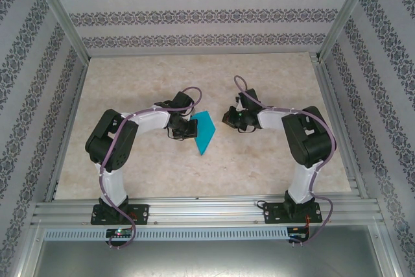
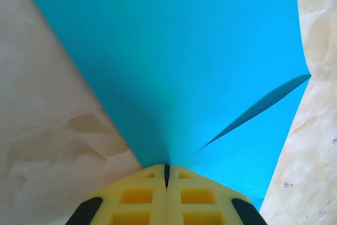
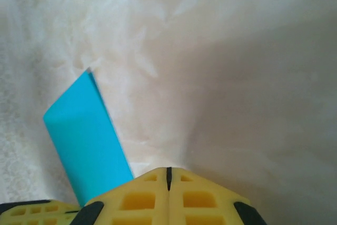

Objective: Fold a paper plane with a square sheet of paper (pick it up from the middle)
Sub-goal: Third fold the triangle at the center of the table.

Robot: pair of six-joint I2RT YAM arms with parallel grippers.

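Now left fingers (image 2: 136,197) pinch the square sheet of paper (image 2: 174,51); right fingers (image 3: 138,202) closed, empty.

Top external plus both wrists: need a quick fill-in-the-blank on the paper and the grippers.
1. The square sheet of paper is pinched by the ____ gripper.
2. The right gripper holds ____.
3. The left gripper, like the right one, has its jaws ____.

Missing words: left; nothing; shut.
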